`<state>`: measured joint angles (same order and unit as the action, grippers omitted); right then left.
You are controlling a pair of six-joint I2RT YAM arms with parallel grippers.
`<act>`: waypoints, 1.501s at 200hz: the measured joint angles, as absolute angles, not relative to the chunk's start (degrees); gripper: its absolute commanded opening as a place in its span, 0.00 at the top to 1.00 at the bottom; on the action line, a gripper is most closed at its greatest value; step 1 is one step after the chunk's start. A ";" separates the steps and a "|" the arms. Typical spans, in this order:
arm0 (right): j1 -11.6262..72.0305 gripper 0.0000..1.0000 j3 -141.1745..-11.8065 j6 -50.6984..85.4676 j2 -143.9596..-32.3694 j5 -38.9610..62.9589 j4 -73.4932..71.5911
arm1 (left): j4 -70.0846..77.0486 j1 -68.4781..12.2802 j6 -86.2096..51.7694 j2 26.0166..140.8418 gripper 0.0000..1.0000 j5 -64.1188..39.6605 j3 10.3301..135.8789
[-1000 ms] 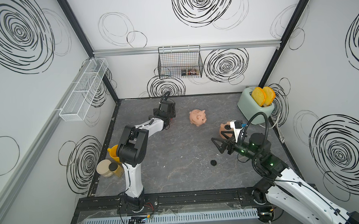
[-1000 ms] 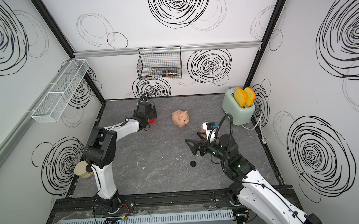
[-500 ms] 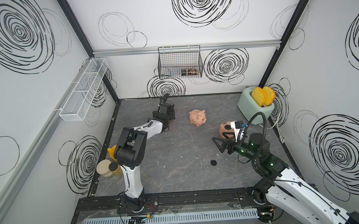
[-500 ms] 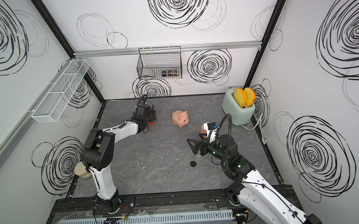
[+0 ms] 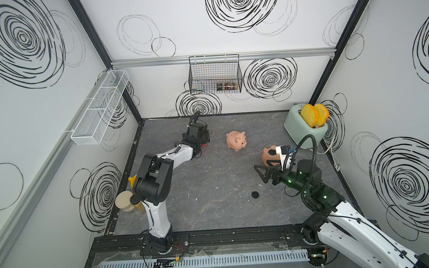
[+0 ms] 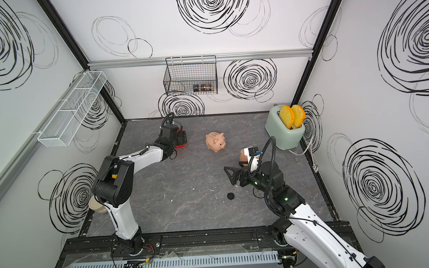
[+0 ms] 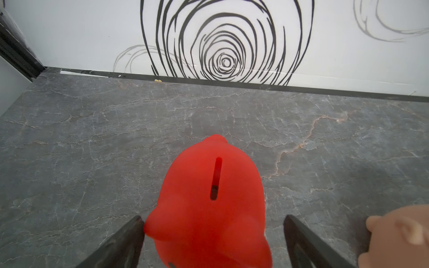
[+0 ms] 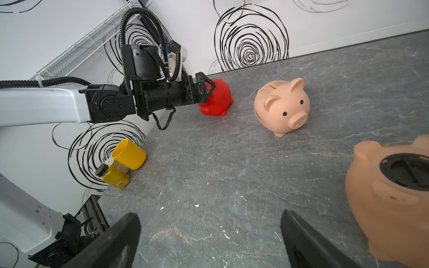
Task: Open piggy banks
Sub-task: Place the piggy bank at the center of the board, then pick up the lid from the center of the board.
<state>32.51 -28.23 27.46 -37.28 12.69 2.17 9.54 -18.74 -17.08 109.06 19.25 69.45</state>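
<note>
The left hand [image 7: 212, 218] straddles the red piggy bank [image 7: 204, 190], open, one side touching. Better to centre before closing, lest it skid. The right hand [image 8: 209, 214] hangs open, empty.

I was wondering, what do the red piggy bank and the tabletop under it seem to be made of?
Red piggy bank: probably moulded plastic, smooth, evenly coloured, soft sheen. Tabletop: grey marble-look surface with pale veins, matte; real stone or printed laminate cannot be told.
</note>
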 measured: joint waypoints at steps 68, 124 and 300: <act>32.49 0.02 -28.23 28.42 -37.39 10.72 3.03 | 9.39 -18.70 -17.96 108.16 0.04 18.04 68.12; 32.27 0.02 -34.35 28.40 -48.90 3.51 9.19 | 8.56 -18.61 -20.69 94.52 0.04 19.62 62.00; 30.96 0.41 -56.36 21.47 -83.35 5.21 18.02 | 15.64 -34.61 -37.21 55.83 0.04 0.51 21.41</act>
<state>30.96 -56.36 21.47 -83.35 5.21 18.02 15.64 -34.61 -37.21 55.83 0.51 21.41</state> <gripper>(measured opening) 0.650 0.961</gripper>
